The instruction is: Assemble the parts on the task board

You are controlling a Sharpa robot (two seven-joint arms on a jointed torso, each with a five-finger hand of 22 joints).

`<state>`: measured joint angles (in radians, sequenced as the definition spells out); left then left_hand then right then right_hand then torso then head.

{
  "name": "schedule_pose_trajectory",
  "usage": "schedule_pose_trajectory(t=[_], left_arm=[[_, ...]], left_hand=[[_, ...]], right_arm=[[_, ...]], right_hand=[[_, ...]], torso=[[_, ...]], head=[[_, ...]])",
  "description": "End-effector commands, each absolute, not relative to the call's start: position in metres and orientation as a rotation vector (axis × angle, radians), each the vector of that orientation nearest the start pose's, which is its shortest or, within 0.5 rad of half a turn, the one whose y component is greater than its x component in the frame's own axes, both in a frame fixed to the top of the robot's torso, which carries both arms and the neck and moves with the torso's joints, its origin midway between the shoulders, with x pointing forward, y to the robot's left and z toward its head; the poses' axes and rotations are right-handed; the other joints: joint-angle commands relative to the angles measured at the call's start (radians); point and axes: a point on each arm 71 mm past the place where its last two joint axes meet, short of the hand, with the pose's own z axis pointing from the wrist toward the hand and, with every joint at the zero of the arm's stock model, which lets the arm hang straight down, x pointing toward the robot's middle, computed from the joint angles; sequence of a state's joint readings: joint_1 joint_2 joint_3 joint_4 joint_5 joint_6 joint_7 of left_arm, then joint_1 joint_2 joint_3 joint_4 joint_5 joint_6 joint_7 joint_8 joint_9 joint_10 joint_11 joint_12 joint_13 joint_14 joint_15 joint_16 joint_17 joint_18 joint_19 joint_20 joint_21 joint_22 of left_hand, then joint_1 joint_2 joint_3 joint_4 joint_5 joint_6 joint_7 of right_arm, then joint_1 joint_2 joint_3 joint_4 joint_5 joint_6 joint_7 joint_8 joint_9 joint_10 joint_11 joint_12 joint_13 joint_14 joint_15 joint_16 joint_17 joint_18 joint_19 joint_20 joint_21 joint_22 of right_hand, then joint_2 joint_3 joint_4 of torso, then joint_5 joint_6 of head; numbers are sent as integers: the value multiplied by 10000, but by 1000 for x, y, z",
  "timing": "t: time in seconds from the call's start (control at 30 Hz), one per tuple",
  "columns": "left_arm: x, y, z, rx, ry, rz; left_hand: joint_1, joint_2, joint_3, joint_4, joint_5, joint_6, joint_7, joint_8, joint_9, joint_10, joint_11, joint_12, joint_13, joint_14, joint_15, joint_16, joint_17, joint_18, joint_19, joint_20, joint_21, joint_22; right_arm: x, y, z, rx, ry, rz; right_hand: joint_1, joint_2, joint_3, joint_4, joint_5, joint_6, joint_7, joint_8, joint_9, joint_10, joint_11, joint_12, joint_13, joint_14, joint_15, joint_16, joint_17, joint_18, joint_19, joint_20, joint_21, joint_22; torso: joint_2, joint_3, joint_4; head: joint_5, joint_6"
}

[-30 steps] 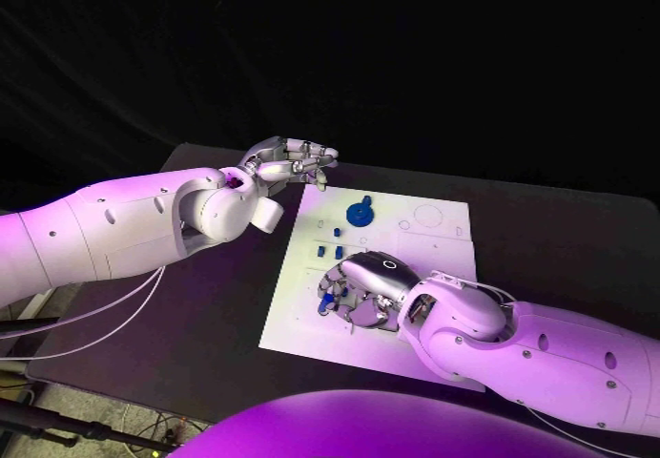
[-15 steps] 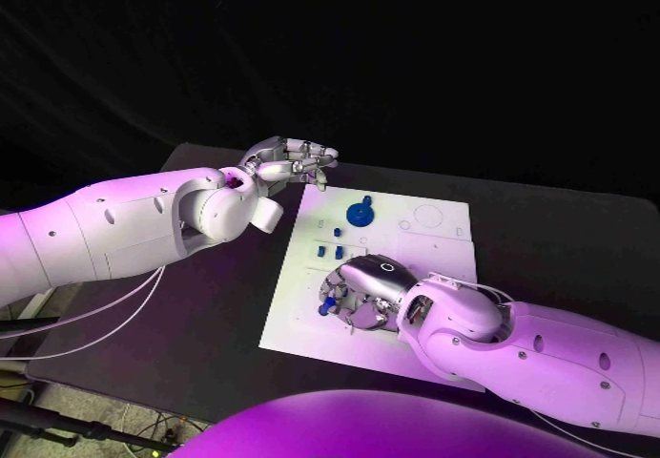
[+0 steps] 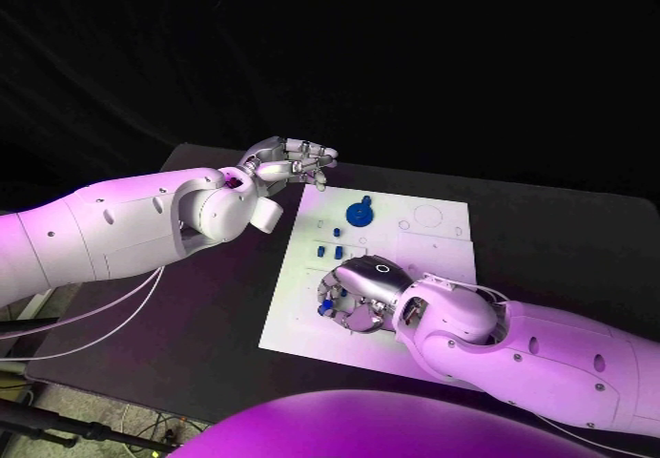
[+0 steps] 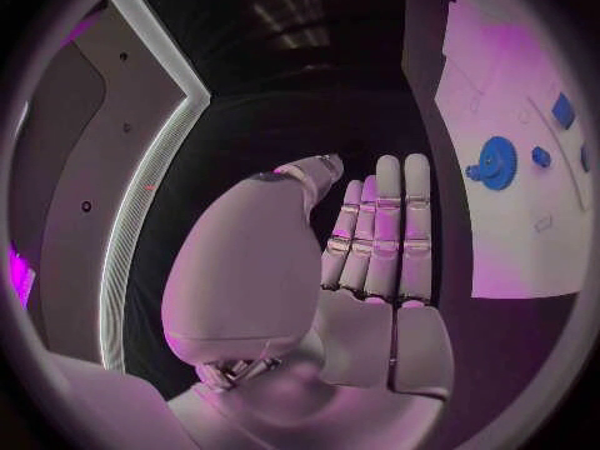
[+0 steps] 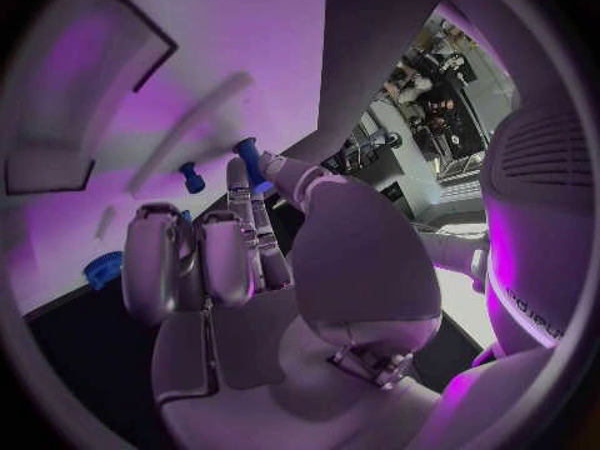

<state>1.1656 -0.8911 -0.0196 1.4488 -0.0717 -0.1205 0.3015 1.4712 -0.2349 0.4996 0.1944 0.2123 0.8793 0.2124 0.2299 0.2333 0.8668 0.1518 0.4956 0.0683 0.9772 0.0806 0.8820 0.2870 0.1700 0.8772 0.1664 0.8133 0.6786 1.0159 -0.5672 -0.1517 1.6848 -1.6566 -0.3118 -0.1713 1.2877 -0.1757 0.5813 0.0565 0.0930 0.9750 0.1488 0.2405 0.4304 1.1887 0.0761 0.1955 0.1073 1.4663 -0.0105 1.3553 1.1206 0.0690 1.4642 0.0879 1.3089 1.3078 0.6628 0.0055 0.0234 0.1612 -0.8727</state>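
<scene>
Head view: right hand [image 3: 360, 291] on the task board [image 3: 429, 250] near edge, pinching a blue peg [image 5: 251, 163] | left hand [image 3: 286, 160] beyond board's far-left corner, fingers apart, holding nothing | blue gear [image 3: 360, 212] on board's far part

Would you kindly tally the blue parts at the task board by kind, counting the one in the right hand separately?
Blue gear: 1
Small blue pegs standing in the task board: 4
Blue peg pinched by the right hand: 1
Total: 6
</scene>
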Motion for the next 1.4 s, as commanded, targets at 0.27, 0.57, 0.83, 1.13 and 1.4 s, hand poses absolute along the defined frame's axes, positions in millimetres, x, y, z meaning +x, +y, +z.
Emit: schedule_pose_trajectory(t=[0.27, 0.57, 0.83, 1.13, 1.4], left_arm=[[493, 243, -195, -10899, 15726, -15650], [493, 244, -195, -10914, 15735, -15624], [492, 245, -195, -10920, 15739, -15616], [492, 247, -196, -10926, 15717, -15589], [491, 248, -198, -10936, 15760, -15555]], left_hand=[[-100, 4, -30, -56, -9, -99, 5, -38, 15, -81, 8, -58, 9, -61, 1, -31, 5, 127, -17, 76, -63, -13], [-100, 4, -30, -56, -9, -99, 5, -38, 15, -81, 8, -58, 9, -61, 1, -31, 5, 127, -17, 76, -63, -13], [-100, 4, -30, -56, -9, -99, 5, -38, 15, -81, 8, -58, 9, -61, 1, -31, 5, 127, -17, 76, -63, -13], [-127, 7, -25, -81, -11, -108, 9, -41, 18, -89, 11, -55, 10, -62, 5, -41, 7, 127, -18, 79, -70, -14], [-211, -21, -61, -73, -21, -122, 13, -47, 19, -95, 16, -48, 13, -54, 14, -42, 14, 124, -21, 89, -85, -22]], right_arm=[[354, -25, -267, -4950, 17453, 9836], [353, -35, -259, -4094, 16717, 10030], [357, -71, -234, -1778, 15763, 11046], [384, -173, -229, 2506, 18727, 9109], [363, -226, -237, 2993, 19495, 7355]], right_hand=[[-255, -261, -234, 150, 101, -842, -64, -662, -321, 1, -94, -78, 115, 223, 2, 87, 50, -124, -2, 73, -78, 1728], [-401, -503, -544, 334, -158, -1788, -278, -1268, -636, 79, -201, -80, 268, 216, -90, 83, 29, -137, 31, -14, -42, 1766], [-118, -310, -663, 374, 40, -614, -85, -686, -502, 710, -181, 440, 699, 265, -100, 173, 172, -213, 188, -73, 282, 1903], [-680, -88, -1693, 971, 553, -266, -344, 547, 368, 418, -482, 5784, 5866, 452, -309, 666, 910, -392, 547, -220, 1193, 2233], [-912, -257, -1991, 1329, 547, -419, -316, 657, 474, 785, -421, 7946, 8352, 533, -271, 963, 1455, -469, 684, -199, 1589, 2338]], torso=[[0, -9, 3], [-1, 3, 8], [-29, -20, 4], [-145, -105, -109], [-275, -112, -286]], head=[[-27, 1], [-60, 1], [-326, 1], [-799, 86], [-989, 86]])
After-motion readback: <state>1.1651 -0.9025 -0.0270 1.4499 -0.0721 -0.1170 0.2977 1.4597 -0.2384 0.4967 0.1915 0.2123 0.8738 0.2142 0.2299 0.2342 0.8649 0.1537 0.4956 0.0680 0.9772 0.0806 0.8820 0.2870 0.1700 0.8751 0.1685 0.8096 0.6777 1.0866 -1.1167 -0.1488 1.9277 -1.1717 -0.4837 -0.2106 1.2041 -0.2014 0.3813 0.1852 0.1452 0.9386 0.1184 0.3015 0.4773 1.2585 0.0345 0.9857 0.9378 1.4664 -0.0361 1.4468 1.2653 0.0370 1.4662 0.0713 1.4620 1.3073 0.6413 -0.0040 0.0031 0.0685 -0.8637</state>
